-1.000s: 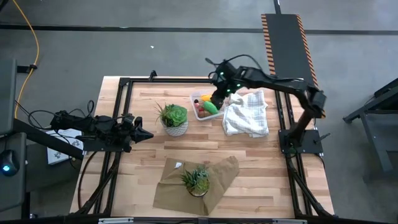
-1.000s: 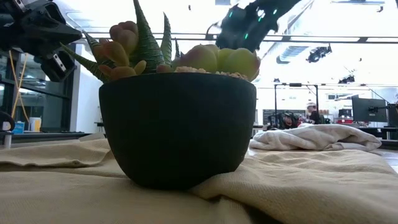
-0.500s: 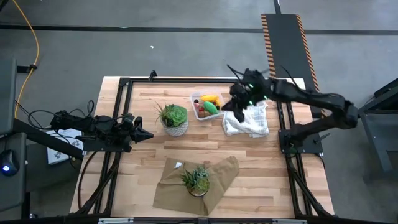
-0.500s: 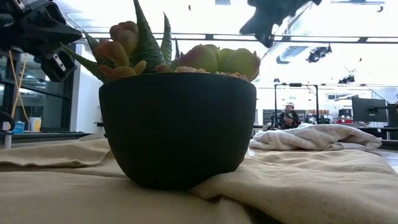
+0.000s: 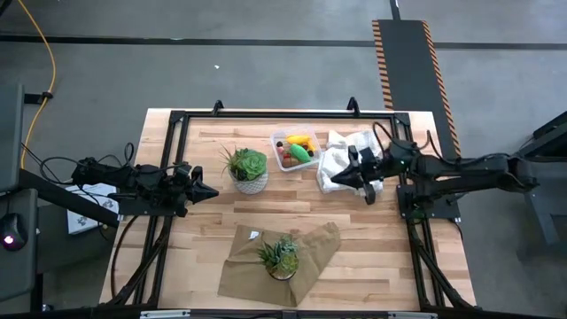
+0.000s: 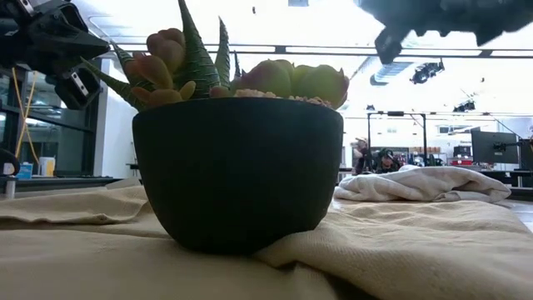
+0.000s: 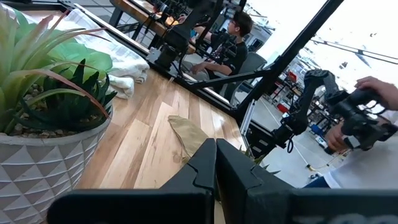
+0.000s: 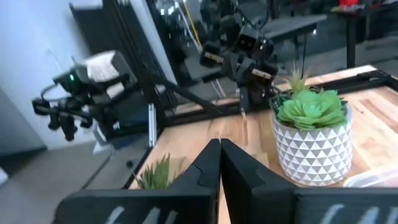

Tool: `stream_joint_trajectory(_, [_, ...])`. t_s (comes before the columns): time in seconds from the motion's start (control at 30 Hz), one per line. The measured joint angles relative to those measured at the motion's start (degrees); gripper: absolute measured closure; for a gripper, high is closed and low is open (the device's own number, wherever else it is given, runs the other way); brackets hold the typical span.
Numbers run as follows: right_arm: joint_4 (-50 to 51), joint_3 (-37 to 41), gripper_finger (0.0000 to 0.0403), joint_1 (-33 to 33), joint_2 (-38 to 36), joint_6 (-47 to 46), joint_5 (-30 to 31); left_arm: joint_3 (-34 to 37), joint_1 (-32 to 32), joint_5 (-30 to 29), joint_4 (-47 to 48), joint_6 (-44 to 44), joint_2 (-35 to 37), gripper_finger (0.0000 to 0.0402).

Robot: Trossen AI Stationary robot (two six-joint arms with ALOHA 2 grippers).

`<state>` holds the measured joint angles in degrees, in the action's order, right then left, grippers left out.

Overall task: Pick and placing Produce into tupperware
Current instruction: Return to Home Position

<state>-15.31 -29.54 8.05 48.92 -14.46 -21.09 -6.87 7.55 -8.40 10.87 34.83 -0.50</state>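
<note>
Both arms reach in over the table, and the produce lies in the tupperware.
On the wooden table (image 5: pixel 354 230), a white cloth (image 5: pixel 341 142) lies at the far right. The right gripper (image 5: pixel 341 177) is over the cloth's left part, fingers together and empty. The left gripper (image 5: pixel 208 190), at the left side, is also closed on nothing and points toward a white-potted plant (image 5: pixel 248 168). The tupperware (image 5: pixel 275 152) sits at the far side between plant and cloth, holding yellow, green and red produce (image 5: pixel 299 149).

Clear rectangular tupperware (image 5: pixel 275 149), upright, toward the far edge of the table (image 5: pixel 354 221). Inside (packed close together): yellow oblong piece (image 5: pixel 299 140), green piece (image 5: pixel 303 152) beside it, reddish-brown pieces (image 5: pixel 285 159) at the left end.
</note>
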Motion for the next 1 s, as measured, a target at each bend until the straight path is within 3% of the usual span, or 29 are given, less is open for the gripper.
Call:
stream_joint_trajectory(0.37, [-19.6, 16.6, 0.0403, 0.3, -10.1, -5.8, 1.1, 0.0, 0.0, 0.0, 0.0, 0.0, 0.0, 0.0401])
stream_joint_trajectory(0.8, [-20.5, 22.7, 0.0403, 0.1, -19.1, -16.5, 1.2, 0.0, 0.0, 0.0, 0.0, 0.0, 0.0, 0.0401])
stream_joint_trajectory(1.0, [-17.4, 23.0, 0.0403, -0.2, -20.8, -13.2, 1.4, 0.0, 0.0, 0.0, 0.0, 0.0, 0.0, 0.0401])
